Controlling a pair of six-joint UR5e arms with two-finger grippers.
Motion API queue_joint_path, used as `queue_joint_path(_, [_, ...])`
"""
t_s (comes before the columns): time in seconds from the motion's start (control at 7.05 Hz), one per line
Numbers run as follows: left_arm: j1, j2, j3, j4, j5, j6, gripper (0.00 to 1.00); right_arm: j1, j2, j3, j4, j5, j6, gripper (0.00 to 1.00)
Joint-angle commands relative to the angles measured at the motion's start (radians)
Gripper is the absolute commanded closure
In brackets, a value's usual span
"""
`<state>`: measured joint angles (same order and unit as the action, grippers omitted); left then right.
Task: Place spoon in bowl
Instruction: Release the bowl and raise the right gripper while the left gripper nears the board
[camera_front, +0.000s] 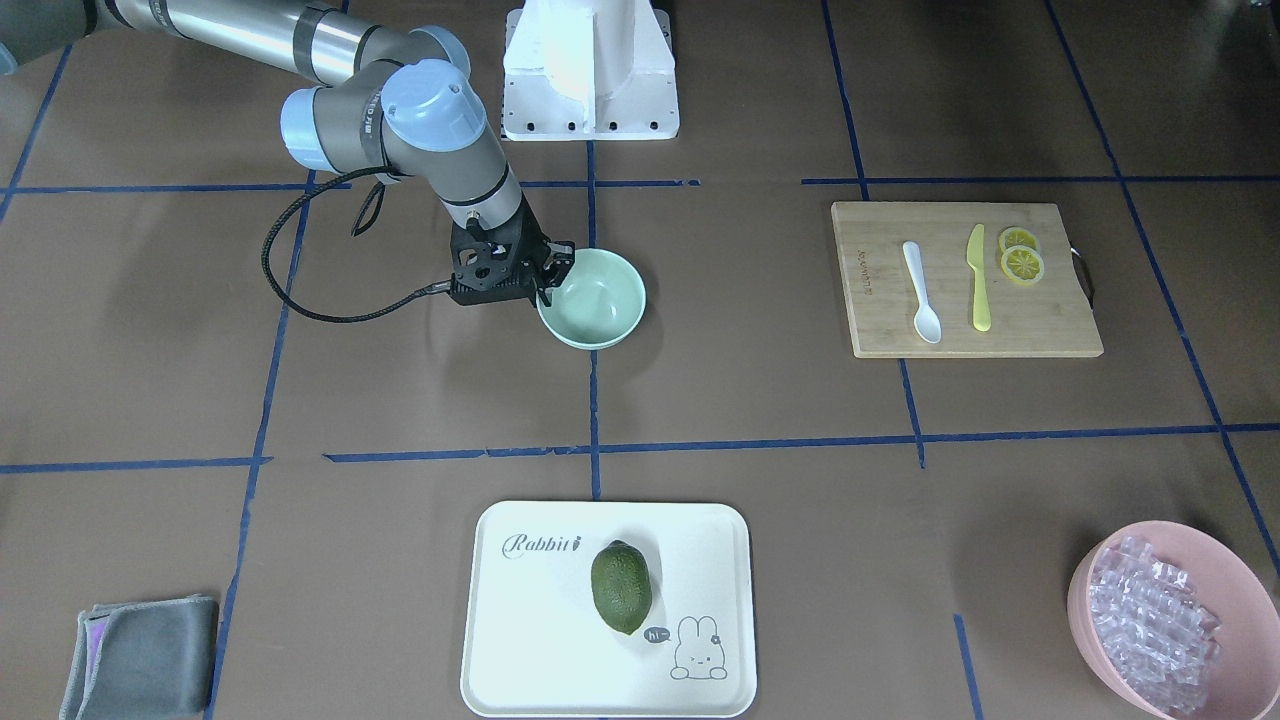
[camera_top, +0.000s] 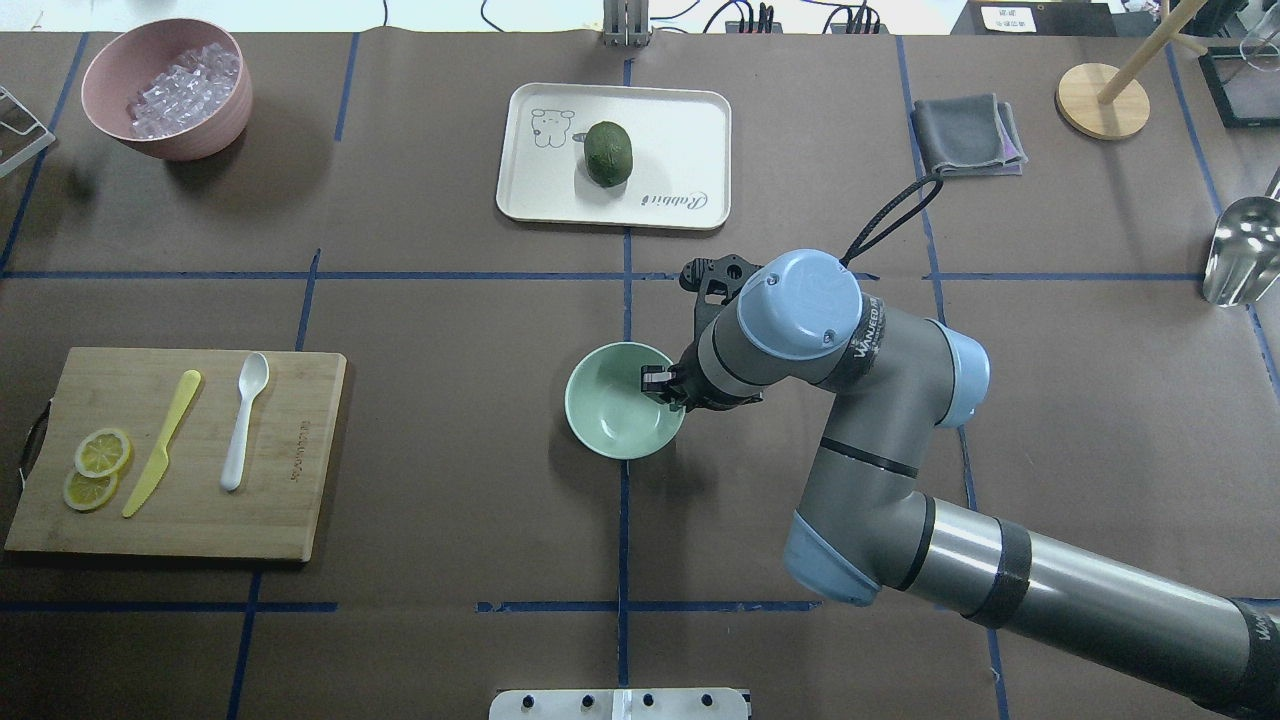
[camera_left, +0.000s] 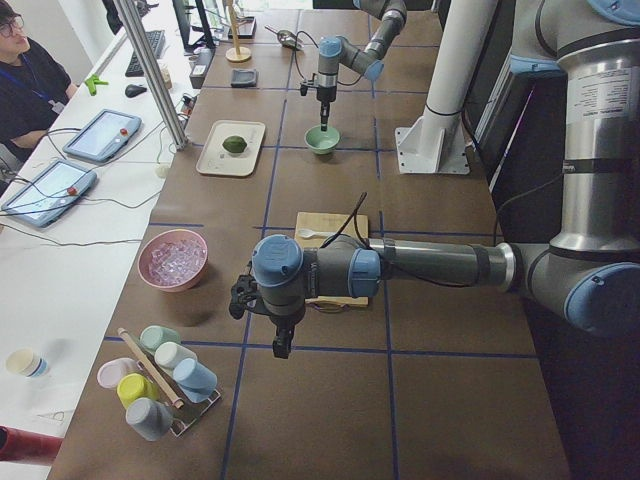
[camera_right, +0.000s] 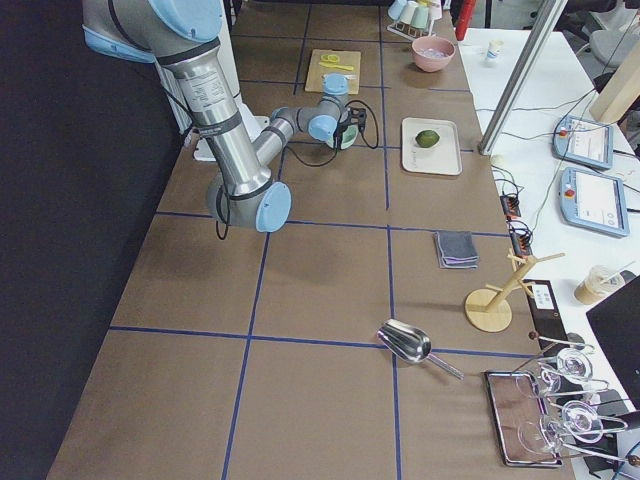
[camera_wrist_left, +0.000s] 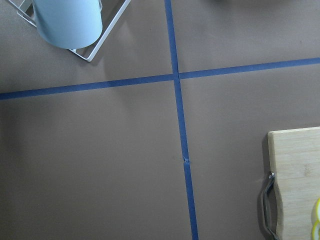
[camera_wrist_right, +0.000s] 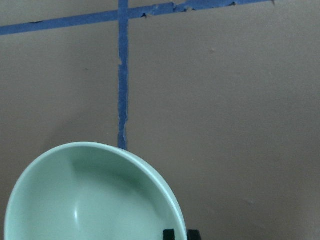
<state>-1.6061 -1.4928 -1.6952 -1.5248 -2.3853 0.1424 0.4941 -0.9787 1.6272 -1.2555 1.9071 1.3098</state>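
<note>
The right gripper (camera_top: 660, 381) pinched the rim of the bowl (camera_top: 615, 425), jaws nearly closed. The spoon (camera_top: 243, 415) lay on the cutting board (camera_top: 300, 500). How far the left gripper (camera_left: 281, 345) stood open could not be told.

I am counting one spoon (camera_front: 921, 290), one knife (camera_front: 979, 280), two lemon slices (camera_front: 1023, 265), one board (camera_front: 960, 340), one green bowl (camera_front: 628, 312), one pink bowl (camera_front: 1085, 610), one tray (camera_front: 520, 640), one fruit (camera_front: 620, 587), one cloth (camera_front: 140, 660).

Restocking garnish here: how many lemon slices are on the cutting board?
2, both on the cutting board beside the yellow knife: one lemon slice overlapping the other. None seems hidden.
</note>
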Motion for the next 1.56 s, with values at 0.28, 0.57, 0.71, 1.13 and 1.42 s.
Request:
queue_joint_path(0.28, [0.003, -0.001, -0.111, 0.002, 0.003, -0.009, 0.00, 0.067, -0.012, 0.080, -0.019, -0.023, -0.012, 0.00])
queue_joint_path(0.57, [0.072, -0.004, -0.232, 0.008, 0.006, -0.044, 0.00, 0.147, -0.024, 0.111, -0.141, -0.037, -0.097, 0.00])
queue_joint_path(0.71, [0.165, -0.007, -0.307, 0.002, 0.006, -0.263, 0.00, 0.191, -0.043, 0.161, -0.276, -0.037, -0.245, 0.00])
queue_joint_path(1.13, [0.441, -0.015, -0.422, -0.108, 0.052, -0.680, 0.00, 0.411, -0.140, 0.195, -0.346, 0.130, -0.525, 0.00])
queue_joint_path(1.42, [0.630, -0.018, -0.406, -0.239, 0.222, -0.918, 0.00, 0.437, -0.192, 0.183, -0.317, 0.078, -0.557, 0.00])
